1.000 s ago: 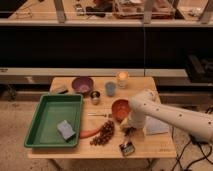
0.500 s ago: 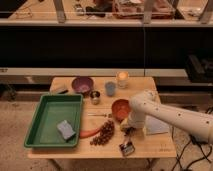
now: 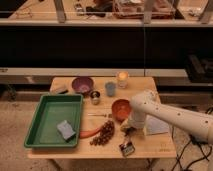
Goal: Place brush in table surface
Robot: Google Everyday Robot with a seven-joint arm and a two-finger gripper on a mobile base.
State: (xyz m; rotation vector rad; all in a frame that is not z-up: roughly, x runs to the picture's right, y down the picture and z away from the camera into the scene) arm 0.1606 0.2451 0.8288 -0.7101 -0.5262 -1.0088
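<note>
While nothing is shifting since half a second ago, the brush (image 3: 126,148) is lying on the table surface (image 3: 162,146) before the orange bowl (image 3: 120,107), the gripper (image 3: 128,132) hovering between them, its opening indiscernible, a grasp seemingly about to start.

The arm (image 3: 170,116) was white, smooth and rounded, with small dark dots; its dark gripper (image 3: 128,131) hung above the table surface (image 3: 155,146), near right.

A green tray (image 3: 46,116) lay by the left edge of the table surface (image 3: 161,148), with a grey cloth (image 3: 66,130) inside it. A purple bowl (image 3: 82,84), a blue cup (image 3: 110,88) and a pale jar (image 3: 122,79) stood along the back edge. A carrot (image 3: 89,133) lay near the front edge.
</note>
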